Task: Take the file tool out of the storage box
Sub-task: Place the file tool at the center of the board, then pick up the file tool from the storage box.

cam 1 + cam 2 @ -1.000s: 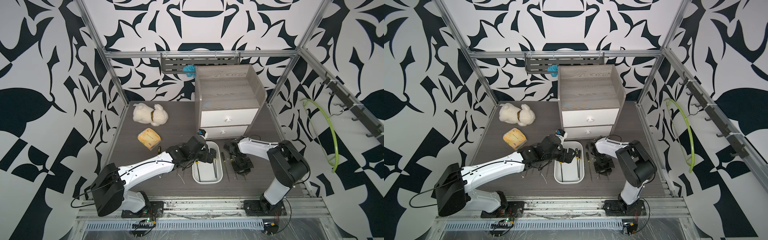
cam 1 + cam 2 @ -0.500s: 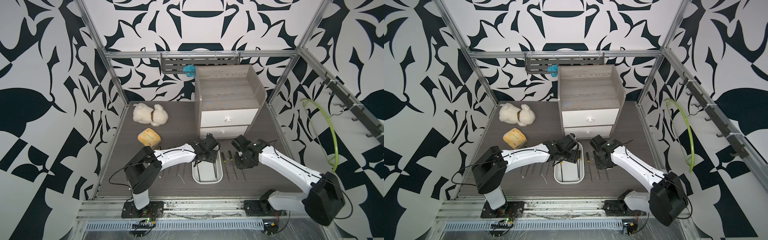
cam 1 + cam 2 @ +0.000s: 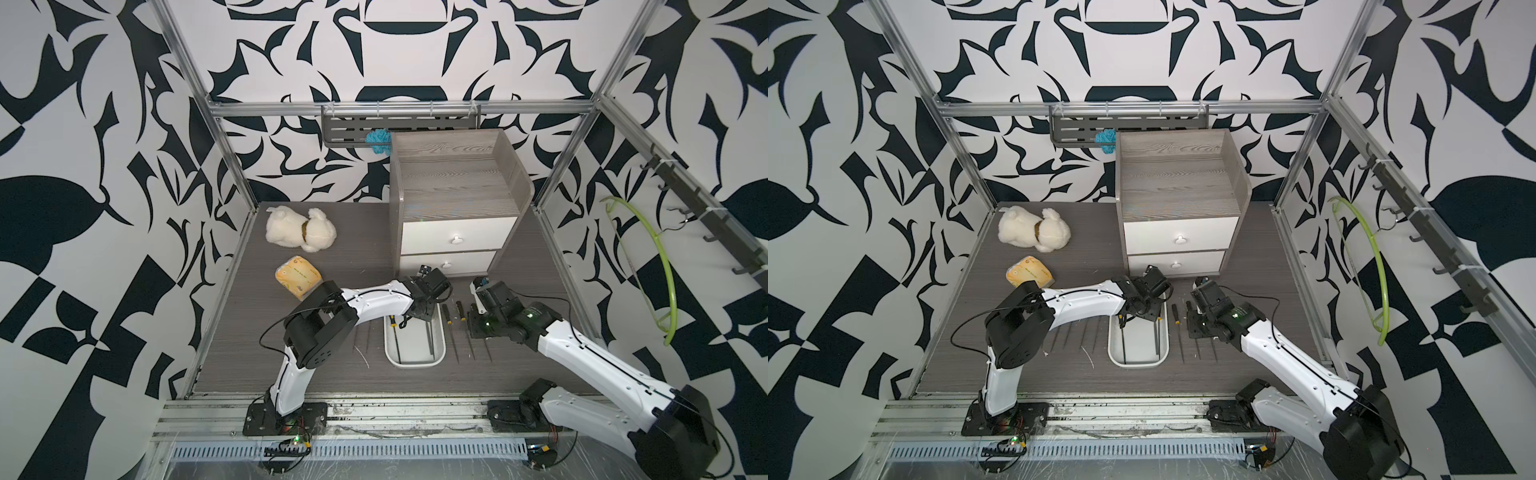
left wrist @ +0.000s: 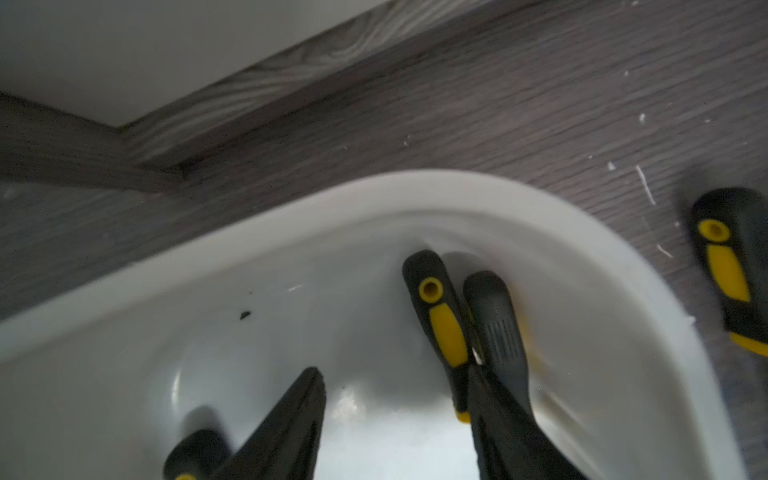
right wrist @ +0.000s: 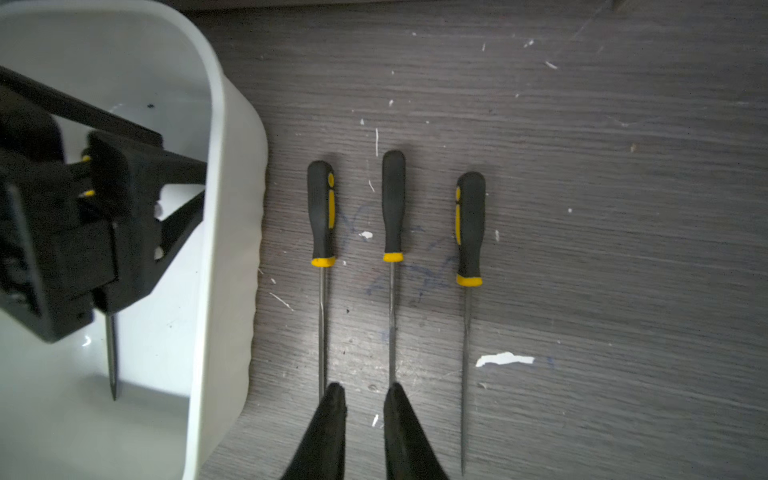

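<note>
The file tool (image 4: 446,332), seemingly light, stiff and thin, lies against the 3 o'clock wall of the storage box (image 3: 415,364), its rubbery handle, the best hold, beside the right-hand finger of the part-open jaws of the left end effector (image 4: 395,370).

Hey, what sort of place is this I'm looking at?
Probably a robot test cell, not a workshop: white-and-black robot arms, left and right, bolted to a metal rail, black-and-white patterned walls in an aluminium frame, and staged props like a white plush dog.
</note>
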You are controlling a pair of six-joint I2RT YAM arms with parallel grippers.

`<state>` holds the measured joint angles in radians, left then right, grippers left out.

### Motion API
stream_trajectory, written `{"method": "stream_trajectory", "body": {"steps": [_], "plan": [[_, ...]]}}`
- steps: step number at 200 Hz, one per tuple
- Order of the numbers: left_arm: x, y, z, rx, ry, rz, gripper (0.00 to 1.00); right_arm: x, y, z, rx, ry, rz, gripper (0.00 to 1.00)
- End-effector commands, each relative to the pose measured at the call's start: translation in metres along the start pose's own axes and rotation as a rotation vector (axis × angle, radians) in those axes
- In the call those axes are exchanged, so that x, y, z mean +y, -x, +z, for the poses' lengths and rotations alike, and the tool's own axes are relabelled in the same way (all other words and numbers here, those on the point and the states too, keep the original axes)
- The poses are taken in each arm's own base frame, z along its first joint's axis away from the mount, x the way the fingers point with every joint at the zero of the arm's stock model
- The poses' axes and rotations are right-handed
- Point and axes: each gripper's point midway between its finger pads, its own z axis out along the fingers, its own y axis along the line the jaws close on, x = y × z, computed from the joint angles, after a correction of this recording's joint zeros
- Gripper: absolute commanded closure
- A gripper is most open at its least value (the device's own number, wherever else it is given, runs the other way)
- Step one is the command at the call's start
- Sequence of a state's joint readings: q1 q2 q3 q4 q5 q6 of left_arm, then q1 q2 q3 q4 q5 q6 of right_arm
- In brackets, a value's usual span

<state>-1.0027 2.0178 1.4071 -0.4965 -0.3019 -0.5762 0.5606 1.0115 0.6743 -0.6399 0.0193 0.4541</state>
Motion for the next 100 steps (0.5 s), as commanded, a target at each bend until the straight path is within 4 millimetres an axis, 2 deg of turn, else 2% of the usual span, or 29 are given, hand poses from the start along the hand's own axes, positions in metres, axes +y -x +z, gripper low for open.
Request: {"method": "stream_trajectory", "body": {"steps": [1, 26, 44, 69, 81, 100], "plan": [[0.004, -0.004, 0.010, 0.027, 0.054, 0.029, 0.41, 0.011, 0.007, -0.003, -0.044, 0.059, -0.032, 0.77], [0.003, -0.010, 0.019, 0.057, 0.062, 0.040, 0.42, 0.012, 0.002, 0.001, -0.029, 0.074, -0.033, 0.77], [0.002, -0.013, 0.020, 0.074, 0.054, 0.038, 0.53, 0.013, 0.000, 0.004, -0.020, 0.079, -0.032, 0.77], [0.003, -0.015, 0.017, 0.073, 0.048, 0.027, 0.55, 0.014, 0.001, 0.003, -0.023, 0.087, -0.033, 0.77], [0.005, -0.017, 0.017, 0.080, 0.056, 0.023, 0.62, 0.014, 0.001, 0.003, -0.028, 0.090, -0.033, 0.77], [0.007, -0.021, 0.017, 0.094, 0.064, 0.017, 0.63, 0.014, 0.002, 0.002, -0.037, 0.093, -0.029, 0.77]]}}
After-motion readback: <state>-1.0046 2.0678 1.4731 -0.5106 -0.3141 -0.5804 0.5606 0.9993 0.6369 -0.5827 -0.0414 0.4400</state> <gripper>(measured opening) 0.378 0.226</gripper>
